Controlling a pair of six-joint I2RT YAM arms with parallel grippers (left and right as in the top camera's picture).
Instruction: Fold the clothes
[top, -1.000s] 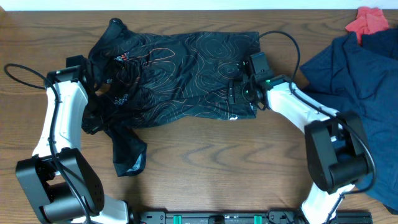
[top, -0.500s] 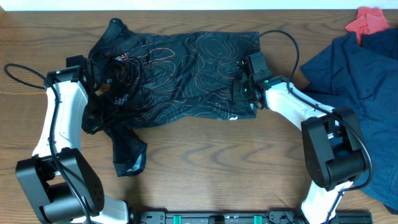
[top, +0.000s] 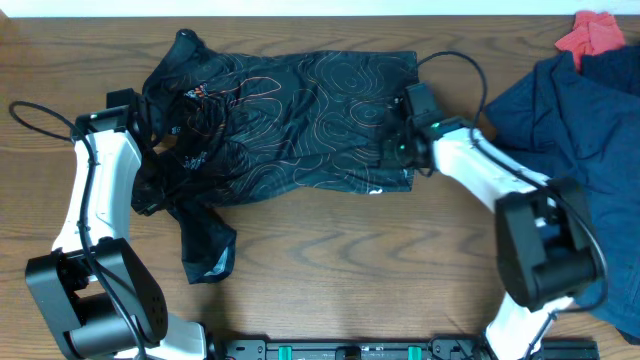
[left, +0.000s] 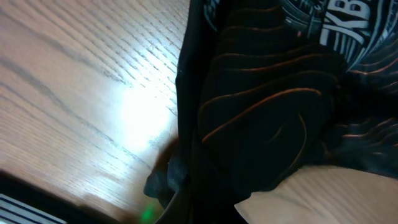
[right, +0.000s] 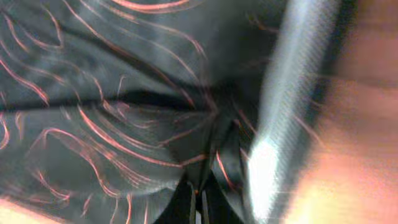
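Jersey (top: 290, 120) lies spread along the table's (top: 350, 260) far edge, left of centre, with one sleeve trailing toward the near edge. My right claw (top: 392, 150) is clamped on its right hem, and the fabric puckers between the fingers. My left claw (top: 143, 128) is clamped on bunched cloth at the jersey's left edge. Open wood runs from the jersey to the near edge. A navy garment (top: 580, 120) crowds the right edge.
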